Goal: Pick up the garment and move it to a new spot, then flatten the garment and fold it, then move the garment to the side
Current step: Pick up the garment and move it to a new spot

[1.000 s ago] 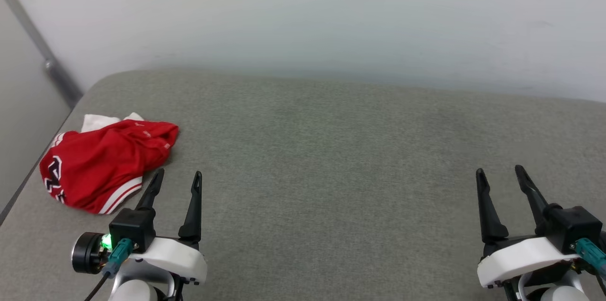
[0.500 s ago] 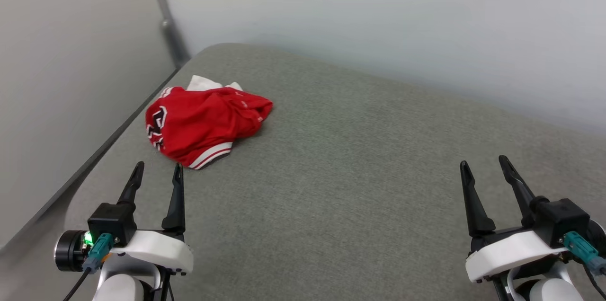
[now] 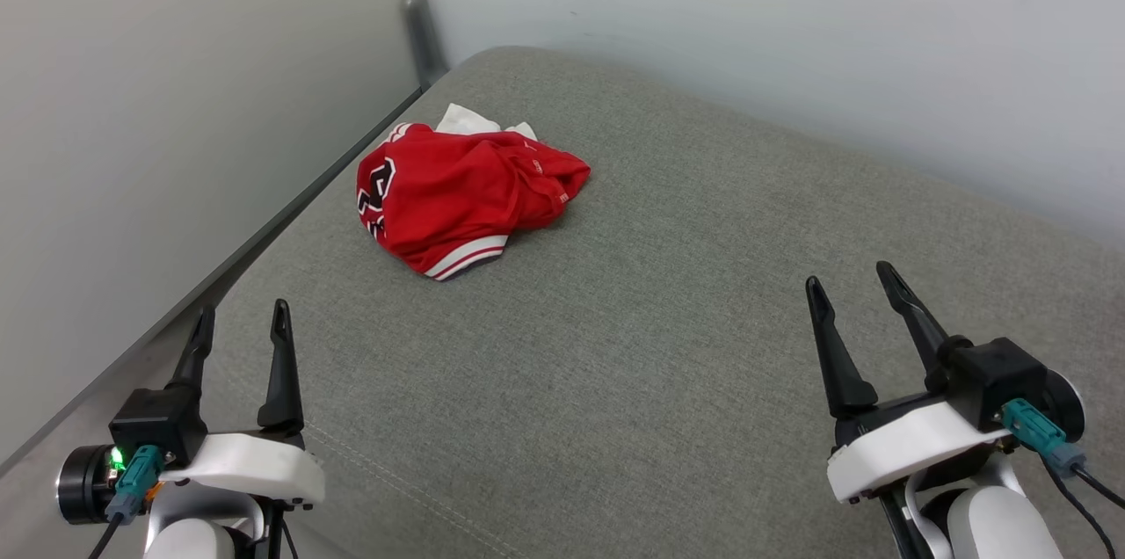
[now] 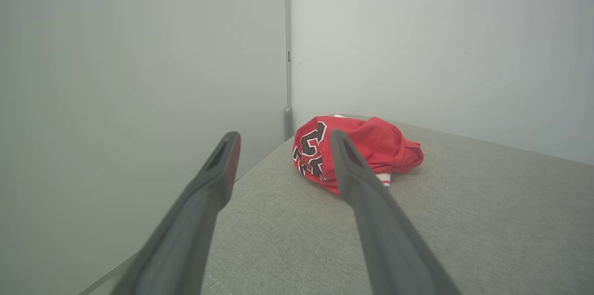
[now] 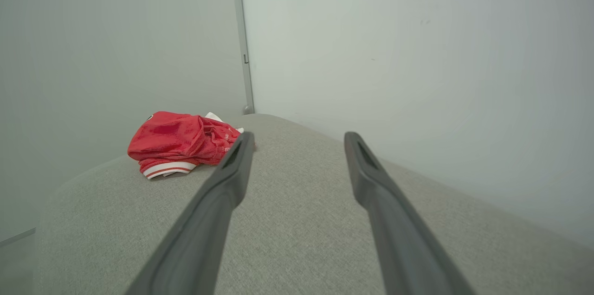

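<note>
The garment (image 3: pixel 457 194) is a red jersey with white trim and black lettering, crumpled in a heap near the far left corner of the grey cushioned surface (image 3: pixel 668 313). The jersey (image 4: pixel 357 149) lies ahead of my left gripper in the left wrist view, and the same heap (image 5: pixel 178 142) sits at the left in the right wrist view. My left gripper (image 3: pixel 242 322) hovers open at the lower left, well short of the heap, holding nothing. My right gripper (image 3: pixel 852 278) stands open at the lower right, far from the jersey.
Pale walls meet in a corner with a grey vertical strip (image 3: pixel 420 14) behind the jersey. The left wall (image 3: pixel 176 119) runs close along the surface's left edge. A seam (image 3: pixel 395 480) crosses the cushion near the front.
The whole head view has swung to the left, so the corner and jersey now sit nearer the middle. The jersey itself has not moved, and both grippers stay open.
</note>
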